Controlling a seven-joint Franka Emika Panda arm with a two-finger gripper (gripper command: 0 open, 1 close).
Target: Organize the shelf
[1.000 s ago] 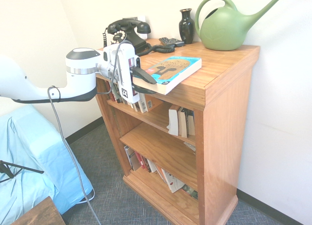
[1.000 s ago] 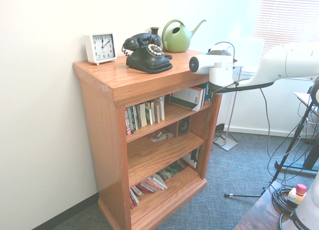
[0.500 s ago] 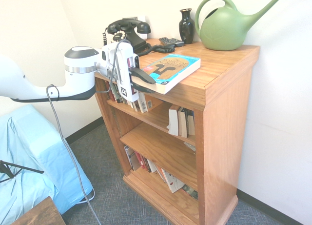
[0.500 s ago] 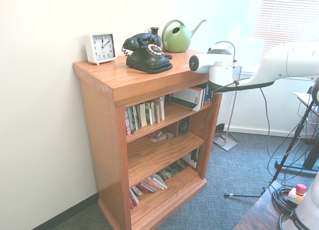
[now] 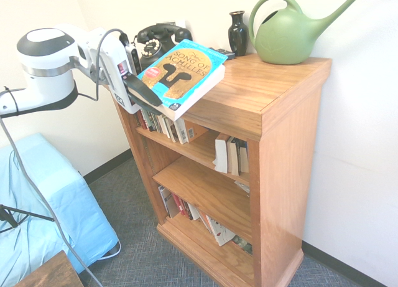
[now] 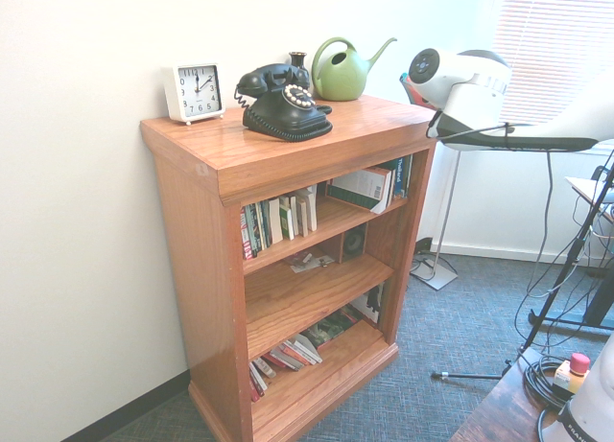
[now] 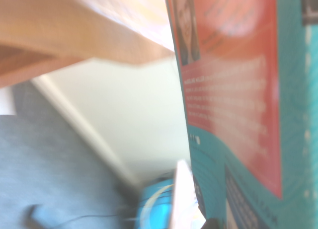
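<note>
Now, in the first exterior view, the tool [image 5: 144, 94] is clamping the blue-covered book [image 5: 184, 74] by its edge, holding it tilted near the top of the shelf [image 5: 280, 91], which is standing beside the wall. In the second exterior view, the shelf's tiers are holding upright and leaning books [image 6: 278, 220]. In the wrist view, printed cover is showing.

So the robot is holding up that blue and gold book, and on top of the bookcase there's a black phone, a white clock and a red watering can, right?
Nearly: the watering can is green, not red, as both exterior views show. The rest holds: the gripper has the blue and gold book, and the black phone and white clock stand on the bookcase.
</note>
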